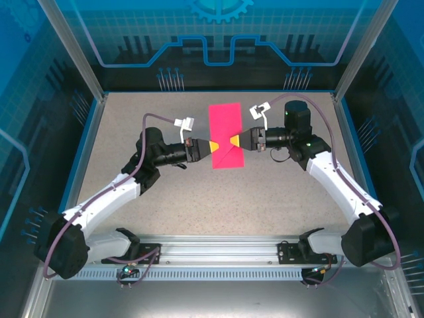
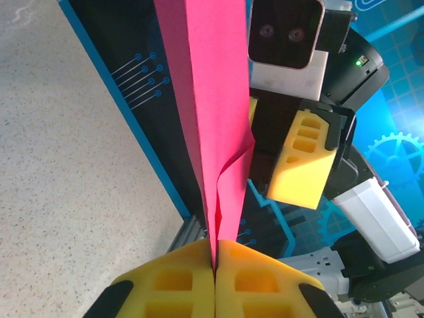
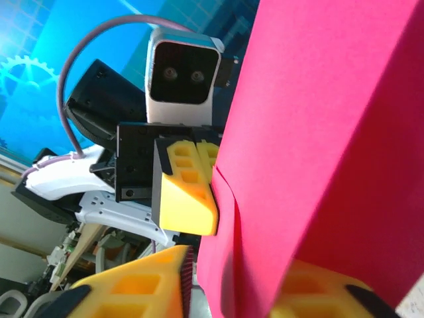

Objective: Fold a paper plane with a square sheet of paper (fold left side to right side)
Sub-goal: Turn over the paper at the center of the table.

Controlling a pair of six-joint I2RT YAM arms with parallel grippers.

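Note:
The magenta-pink sheet of paper (image 1: 225, 132) is folded over into a tall narrow rectangle and held up between both arms over the middle of the table. My left gripper (image 1: 213, 146) is shut on its left edge; in the left wrist view the yellow pads (image 2: 179, 278) press two paper layers (image 2: 215, 132) together. My right gripper (image 1: 234, 141) is at the opposite edge. In the right wrist view its fingers (image 3: 132, 285) stand apart, with the paper (image 3: 318, 132) lying between them and over the right one.
The speckled table (image 1: 165, 199) is ringed by a blue rim and transparent blue walls (image 1: 218, 33). An aluminium rail (image 1: 218, 252) carrying both arm bases runs along the near edge.

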